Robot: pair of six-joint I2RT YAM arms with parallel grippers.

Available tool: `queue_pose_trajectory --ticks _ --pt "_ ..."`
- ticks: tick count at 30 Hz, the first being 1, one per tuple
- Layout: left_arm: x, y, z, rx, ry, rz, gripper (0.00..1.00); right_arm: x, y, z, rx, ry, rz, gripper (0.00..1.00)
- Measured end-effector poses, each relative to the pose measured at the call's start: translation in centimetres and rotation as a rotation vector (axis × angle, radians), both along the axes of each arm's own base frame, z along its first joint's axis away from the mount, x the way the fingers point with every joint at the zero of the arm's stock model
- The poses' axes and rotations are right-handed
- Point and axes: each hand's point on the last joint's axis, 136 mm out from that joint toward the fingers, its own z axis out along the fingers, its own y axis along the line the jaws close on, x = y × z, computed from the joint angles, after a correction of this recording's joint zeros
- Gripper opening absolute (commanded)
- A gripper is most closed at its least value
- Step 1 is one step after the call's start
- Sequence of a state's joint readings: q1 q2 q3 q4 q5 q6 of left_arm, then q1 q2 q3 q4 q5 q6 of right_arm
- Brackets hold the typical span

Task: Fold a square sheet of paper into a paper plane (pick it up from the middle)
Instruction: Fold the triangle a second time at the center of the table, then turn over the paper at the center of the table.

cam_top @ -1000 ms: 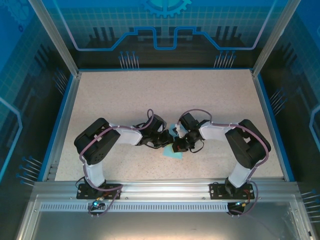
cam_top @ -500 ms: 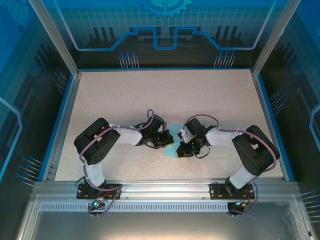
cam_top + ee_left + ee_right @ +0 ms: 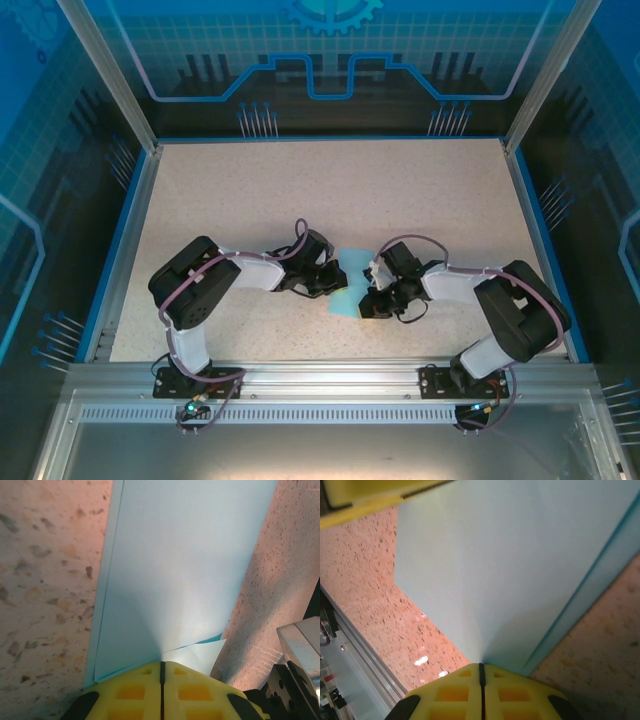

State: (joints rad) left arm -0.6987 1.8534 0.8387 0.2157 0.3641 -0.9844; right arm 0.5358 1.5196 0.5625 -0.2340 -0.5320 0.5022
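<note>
The right claw (image 3: 368, 298) had slid away to the right. A moment before, it sat over the middle of the square sheet of paper (image 3: 346, 302) and hid most of it. Now it was at the paper's right side, and more blue showed between the two arms. The right arm's elbow had swung out to the right too. The left claw (image 3: 338, 283) had not moved from the paper's left side.

Both claws were pressed together. In the left wrist view the blue paper ran right into the line where the yellow fingers (image 3: 130, 690) met, so the left claw was pinching it. The right wrist view looked the same, with the paper going in between its yellow fingers (image 3: 515, 692).

The paper lay low over the tabletop (image 3: 330, 190), near the front, held from both sides. It was no longer a single flat layer. A second layer peeked out along one edge.

I think the right claw had pulled along a fold to make it flat and sharp. The paper did not look like a pointed plane yet, so many folds were still to come.
</note>
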Motion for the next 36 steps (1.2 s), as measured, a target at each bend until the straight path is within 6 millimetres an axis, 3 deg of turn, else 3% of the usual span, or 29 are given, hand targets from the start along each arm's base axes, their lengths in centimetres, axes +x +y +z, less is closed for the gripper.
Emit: queue_pose_trajectory --ticks 7,10,12,16,20,24,36 --pt "0.0 0.0 0.0 0.000 0.000 0.000 0.10 -1.1 -1.3 0.2 -0.038 0.020 -0.019 0.09" --pt "0.0 0.0 0.0 0.000 0.000 0.000 0.10 -0.9 -1.9 0.7 -0.056 0.005 -0.041 0.17" --pt "0.0 0.0 0.0 0.000 0.000 0.000 0.10 -0.4 -2.1 1.4 -0.060 -0.029 -0.062 0.21" --pt "-0.1 -0.1 0.0 0.000 0.000 -0.003 0.10 1.8 -2.2 3.2 -0.071 -0.121 -0.112 0.39" --pt "-0.1 -0.1 0.0 0.000 -0.001 -0.005 0.11 4.0 -1.9 4.0 -0.083 -0.167 -0.151 0.42" --pt "-0.2 -0.1 0.0 0.001 -0.004 -0.008 0.11 5.1 -1.4 3.3 -0.097 -0.154 -0.161 0.43" --pt "-0.2 -0.2 0.0 0.008 -0.011 -0.017 0.11 5.5 -1.4 1.0 -0.131 -0.103 -0.181 0.42"
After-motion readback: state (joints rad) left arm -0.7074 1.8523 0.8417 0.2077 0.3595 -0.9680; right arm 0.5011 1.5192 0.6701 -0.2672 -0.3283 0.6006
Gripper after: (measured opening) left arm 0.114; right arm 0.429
